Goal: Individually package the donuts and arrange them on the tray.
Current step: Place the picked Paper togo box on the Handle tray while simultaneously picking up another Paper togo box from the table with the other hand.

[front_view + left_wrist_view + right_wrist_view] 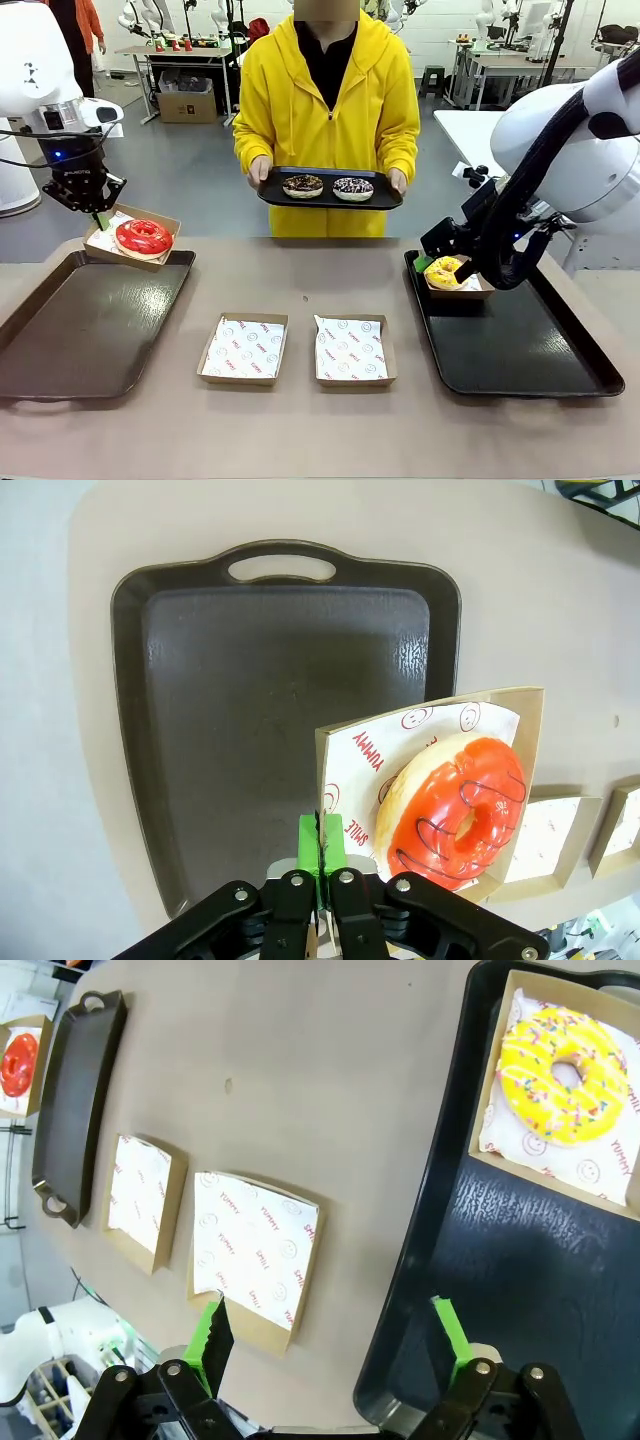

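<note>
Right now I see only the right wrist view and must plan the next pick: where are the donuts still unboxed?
Observer: A person in a yellow hoodie holds a small black tray carrying the crumb-topped chocolate ring donut and the sprinkled dark chocolate ring donut.
Operator: Is the red one's box set down?
Observer: Not released: the left end effector is shut on the rim of the brown cardboard box with the red-iced ring donut, tilted at the left dark tray's far edge.
</note>
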Controlling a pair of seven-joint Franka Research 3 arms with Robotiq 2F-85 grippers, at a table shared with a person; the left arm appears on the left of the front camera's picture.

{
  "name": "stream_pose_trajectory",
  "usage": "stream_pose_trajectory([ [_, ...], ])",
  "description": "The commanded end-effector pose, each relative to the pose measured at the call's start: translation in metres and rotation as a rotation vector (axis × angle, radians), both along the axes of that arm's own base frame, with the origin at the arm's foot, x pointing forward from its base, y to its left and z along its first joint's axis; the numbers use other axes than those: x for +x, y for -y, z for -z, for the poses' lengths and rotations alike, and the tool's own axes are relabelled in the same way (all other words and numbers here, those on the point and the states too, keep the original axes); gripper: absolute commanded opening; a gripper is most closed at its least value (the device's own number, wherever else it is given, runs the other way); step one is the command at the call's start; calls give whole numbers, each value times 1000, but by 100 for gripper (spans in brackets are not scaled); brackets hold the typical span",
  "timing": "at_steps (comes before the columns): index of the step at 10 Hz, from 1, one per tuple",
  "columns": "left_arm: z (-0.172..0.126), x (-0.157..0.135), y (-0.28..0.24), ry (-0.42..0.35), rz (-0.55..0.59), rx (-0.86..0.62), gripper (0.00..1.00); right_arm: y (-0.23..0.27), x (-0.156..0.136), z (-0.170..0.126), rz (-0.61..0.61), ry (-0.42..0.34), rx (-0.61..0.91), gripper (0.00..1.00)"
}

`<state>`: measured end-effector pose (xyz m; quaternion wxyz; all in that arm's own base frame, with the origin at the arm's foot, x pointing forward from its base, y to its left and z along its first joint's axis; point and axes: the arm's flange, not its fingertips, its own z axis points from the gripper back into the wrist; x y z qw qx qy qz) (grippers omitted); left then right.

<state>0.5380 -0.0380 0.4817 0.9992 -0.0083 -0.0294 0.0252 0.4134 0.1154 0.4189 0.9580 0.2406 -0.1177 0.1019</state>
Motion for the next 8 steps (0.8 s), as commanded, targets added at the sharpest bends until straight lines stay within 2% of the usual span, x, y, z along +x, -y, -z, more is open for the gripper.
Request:
stream_pose_trajectory([
  [1,-1,0,1,3,-10,-3,1,-1,-1,-1,1,3,-10,100],
  [5,0,0,0,0,0,0,1,1,0,0,2,0,1,100],
  [8,11,-13,-26,36,76,27,1,-55,-13,10,68,-100,-182,100],
])
